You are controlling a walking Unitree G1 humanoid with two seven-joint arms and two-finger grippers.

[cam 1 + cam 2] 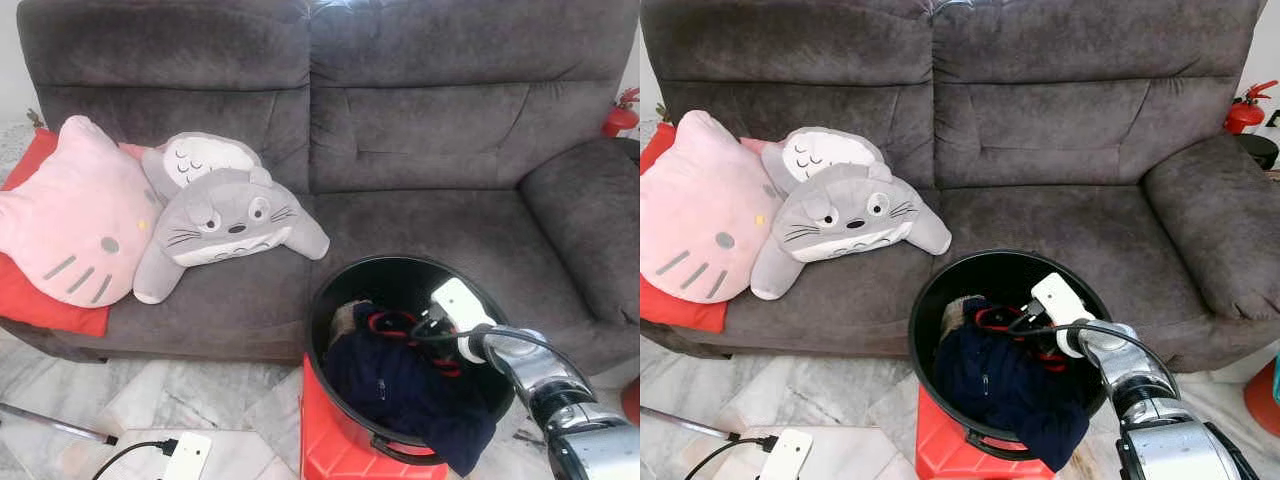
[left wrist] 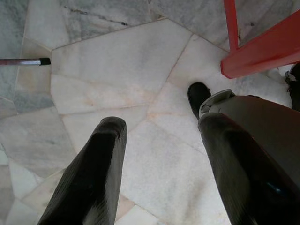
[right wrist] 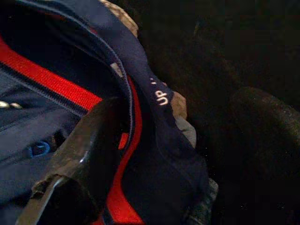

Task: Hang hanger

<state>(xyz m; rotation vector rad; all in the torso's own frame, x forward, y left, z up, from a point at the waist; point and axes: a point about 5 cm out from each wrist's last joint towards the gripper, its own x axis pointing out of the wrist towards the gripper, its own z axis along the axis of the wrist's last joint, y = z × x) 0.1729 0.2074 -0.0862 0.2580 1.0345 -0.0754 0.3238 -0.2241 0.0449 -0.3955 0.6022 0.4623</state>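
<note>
A black bucket (image 1: 400,264) stands on a red stool in front of the sofa. It holds a navy garment (image 1: 400,392) with red trim (image 3: 56,79) that spills over the near rim. My right gripper (image 3: 180,112) reaches down into the bucket, behind its white wrist block (image 1: 458,306). It is open, one finger (image 3: 84,154) lying on the navy cloth and the collar between the two fingers. My left gripper (image 2: 159,126) hangs open over the marble floor, holding nothing.
A dark grey sofa (image 1: 420,150) stretches behind the bucket, with a pink cat cushion (image 1: 75,215) and grey plush toys (image 1: 230,215) on its left seat. The red stool (image 1: 335,440) and a thin rod (image 1: 55,425) are on the floor.
</note>
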